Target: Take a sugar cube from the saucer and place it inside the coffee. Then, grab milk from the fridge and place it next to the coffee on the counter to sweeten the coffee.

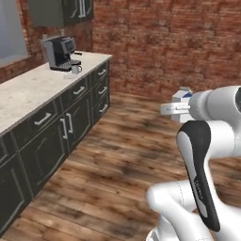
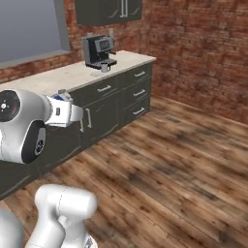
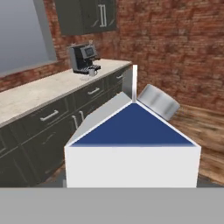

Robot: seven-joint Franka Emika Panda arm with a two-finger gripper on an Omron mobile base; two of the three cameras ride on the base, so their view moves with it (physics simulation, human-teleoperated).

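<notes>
My gripper [image 1: 175, 109] is shut on the milk [image 1: 182, 96], a white carton with a blue gabled top, held in the air over the wooden floor, well away from the counter [image 1: 33, 89]. In the hand view the milk [image 3: 131, 144] fills the foreground and hides the fingertips. From the right base view, the milk [image 2: 62, 97] sits at the gripper [image 2: 72, 114], in front of the cabinets. The coffee [image 1: 75, 69], a small grey mug, stands far off on the counter beside the espresso machine; the coffee [image 3: 92, 72] also appears ahead of the hand. The sugar cube, saucer and fridge are out of view.
A grey-black espresso machine [image 1: 60, 52] stands at the far end of the counter [image 2: 72, 75]. Dark cabinets with silver handles [image 1: 70, 117] run beneath it, and wall cabinets [image 2: 109, 9] hang above. A brick wall [image 1: 164, 42] closes the far side. Wooden floor [image 1: 117, 160] lies between me and the counter.
</notes>
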